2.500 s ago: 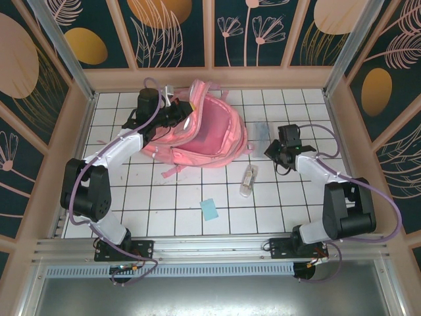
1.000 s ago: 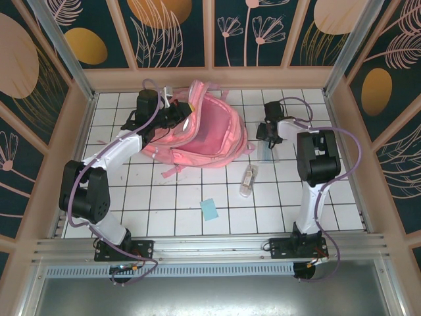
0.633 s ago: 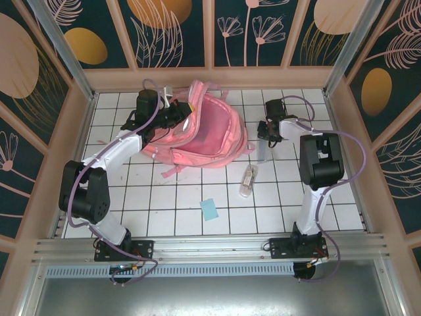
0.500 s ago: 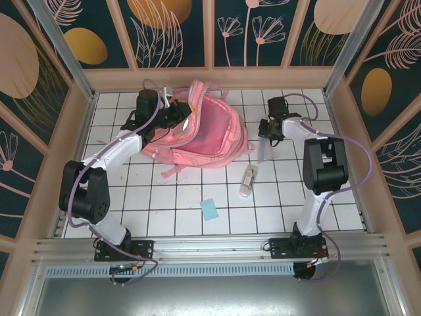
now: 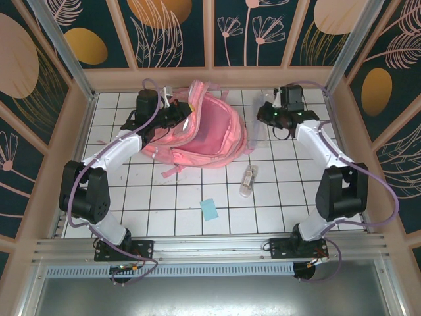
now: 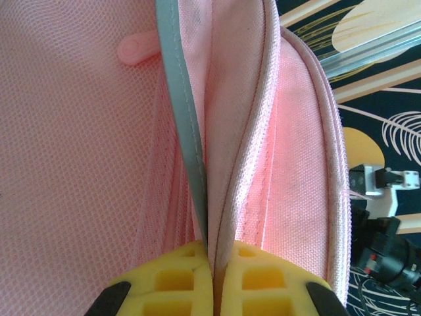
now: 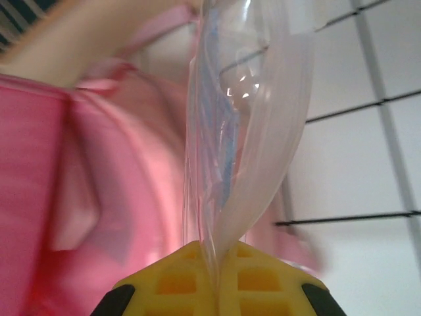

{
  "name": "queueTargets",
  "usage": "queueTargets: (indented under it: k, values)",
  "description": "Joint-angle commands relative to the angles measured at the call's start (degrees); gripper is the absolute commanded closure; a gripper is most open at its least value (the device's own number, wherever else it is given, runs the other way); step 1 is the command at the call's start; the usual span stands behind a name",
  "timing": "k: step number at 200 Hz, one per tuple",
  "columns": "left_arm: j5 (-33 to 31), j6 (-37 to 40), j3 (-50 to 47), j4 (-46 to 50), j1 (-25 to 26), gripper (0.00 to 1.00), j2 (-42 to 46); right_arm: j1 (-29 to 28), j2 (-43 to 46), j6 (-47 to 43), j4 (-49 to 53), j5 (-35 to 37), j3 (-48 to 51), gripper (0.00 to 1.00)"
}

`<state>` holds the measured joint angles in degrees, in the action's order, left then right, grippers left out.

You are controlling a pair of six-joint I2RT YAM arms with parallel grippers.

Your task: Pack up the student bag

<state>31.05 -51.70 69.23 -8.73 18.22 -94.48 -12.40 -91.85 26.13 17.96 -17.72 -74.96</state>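
Top view: the backpack point(image 5: 207, 135) lies far on the table point(image 5: 289, 197), left of middle. Left wrist view: the left gripper point(image 6: 211, 250) is clamped on its rim. Right wrist view: the right gripper point(image 7: 214, 250) pinches a clear pouch point(image 7: 243, 131) beside the backpack.

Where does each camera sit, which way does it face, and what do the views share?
Top external: above and behind the arm bases, looking down on the tiled table; both arms, left gripper and right gripper show.
Left wrist: on the left wrist, looking along its yellow fingers, shut on the student bag rim.
Right wrist: on the right wrist, looking along its yellow fingers, shut on a clear plastic pouch.
Shared: the student bag is in all three.
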Motion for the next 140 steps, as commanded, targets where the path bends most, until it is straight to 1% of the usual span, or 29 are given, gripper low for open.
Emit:
queueTargets:
  k: [1,18,30,60,80,98,108,116,126,140]
  values:
    - [1.6,1.6,4.0,-4.7,-0.9,1.0,1.5,-5.3,-1.1,9.6,-14.1,-7.0,2.7,1.0]
    - [2.4,1.3,4.6,-4.8,-0.8,1.0,0.9,-8.6,-4.6,17.9,-25.6,-8.0,5.2,0.99]
    - [3.0,1.0,5.1,-5.1,-0.8,1.0,0.7,-10.8,-8.3,21.6,-31.7,-9.3,4.9,0.99]
    - [3.8,0.8,6.2,-4.7,-0.9,1.0,0.4,-16.5,-18.9,26.0,-37.3,-6.5,-1.5,0.98]
    - [4.1,0.5,6.2,-4.8,-0.8,1.0,0.4,-18.6,-27.0,29.5,-39.7,-6.7,-9.6,0.98]
    - [3.8,0.5,5.9,-4.9,-0.9,1.0,0.7,-20.9,-34.4,34.3,-42.6,-12.3,-17.0,0.96]
    - [3.6,0.7,5.8,-4.6,-0.9,1.0,0.9,-21.9,-37.3,35.3,-42.6,-14.5,-20.6,0.94]
    - [3.5,0.9,5.9,-4.4,-0.8,1.0,0.9,-22.3,-38.6,35.4,-41.5,-15.2,-22.2,0.9]
    - [3.3,0.8,5.8,-4.5,-0.9,1.0,1.0,-22.3,-38.6,34.6,-40.4,-14.4,-22.1,0.8]
    - [3.2,0.5,5.5,-5.0,-0.8,1.0,1.1,-21.4,-36.7,33.2,-39.4,-12.6,-19.5,0.57]
